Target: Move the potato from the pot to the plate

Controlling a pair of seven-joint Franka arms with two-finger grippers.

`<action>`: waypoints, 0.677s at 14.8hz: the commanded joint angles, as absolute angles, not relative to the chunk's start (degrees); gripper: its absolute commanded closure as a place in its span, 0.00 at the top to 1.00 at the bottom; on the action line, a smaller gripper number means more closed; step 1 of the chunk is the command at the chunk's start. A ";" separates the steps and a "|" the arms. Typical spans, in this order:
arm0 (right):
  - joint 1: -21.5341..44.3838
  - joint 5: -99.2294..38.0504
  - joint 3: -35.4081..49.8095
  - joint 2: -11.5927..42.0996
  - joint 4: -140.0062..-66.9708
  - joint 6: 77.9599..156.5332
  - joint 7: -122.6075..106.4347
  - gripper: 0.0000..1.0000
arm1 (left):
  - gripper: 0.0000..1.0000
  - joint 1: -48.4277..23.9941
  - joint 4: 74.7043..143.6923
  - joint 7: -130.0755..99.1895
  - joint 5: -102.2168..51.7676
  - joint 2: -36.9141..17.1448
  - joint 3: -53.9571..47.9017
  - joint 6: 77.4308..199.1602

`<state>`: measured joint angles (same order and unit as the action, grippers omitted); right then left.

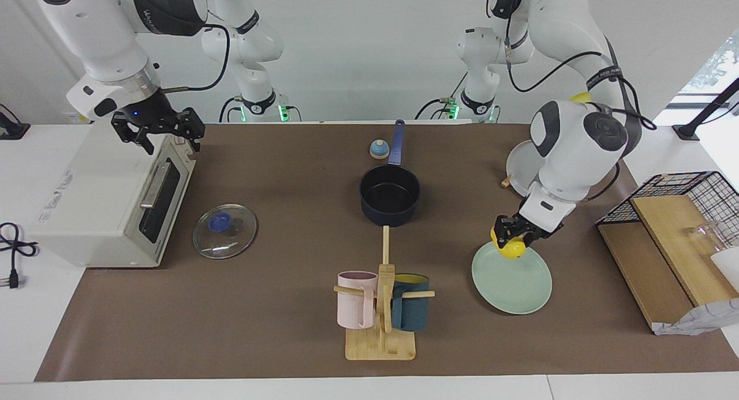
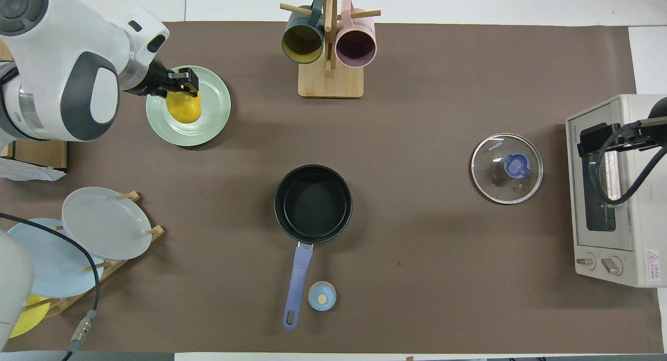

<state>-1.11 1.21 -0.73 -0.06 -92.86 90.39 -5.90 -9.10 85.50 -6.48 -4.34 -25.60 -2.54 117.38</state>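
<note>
The left pincer (image 1: 512, 234) is clamped on the potato (image 1: 511, 249), its dark fingers (image 2: 183, 79) pressed against the upper part of the yellow lump, and it holds the potato low over the plate (image 1: 515, 287); whether the potato already touches the plate cannot be told. The pale green plate lies flat on the brown surface (image 1: 277, 331), toward the left arm's end of it. Taking the plate as the landmark, the pot (image 1: 389, 195) stands nearer to the robots than the plate and toward the right arm's end from it, its black inside bare and its blue handle (image 1: 396, 143) pointing toward the robots. A wooden mug stand (image 1: 382, 325) with a pink mug (image 1: 355, 299) and a dark teal mug (image 1: 411, 310) sits beside the plate, toward the right arm's end. A rack of grey and light blue plates (image 2: 99, 231) stands nearer to the robots than the plate. A glass lid (image 1: 224, 231) lies well apart from the plate, toward the right arm's end, just in front of a white toaster oven (image 1: 109, 198). The right pincer (image 1: 159, 129) waits above that oven's top corner, its fingers spread and holding nothing.
</note>
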 commanded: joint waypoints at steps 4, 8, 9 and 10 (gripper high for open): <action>-1.58 0.00 -0.18 -0.26 -92.37 89.65 -5.01 1.00 | 0.00 -7.65 86.73 -1.76 -1.76 -31.29 -2.90 123.74; -1.58 0.00 -0.18 -0.26 -92.46 89.74 -5.01 1.00 | 0.16 -7.65 90.44 -1.23 -1.76 -30.67 -2.90 126.48; -1.58 0.00 -0.18 -0.35 -92.55 89.74 -5.01 1.00 | 0.79 -7.73 90.35 -1.14 -1.76 -30.59 -2.90 126.39; -1.58 0.00 -0.18 -0.35 -92.55 89.74 -5.01 1.00 | 1.00 -7.73 90.09 -1.06 -1.76 -30.59 -2.90 126.30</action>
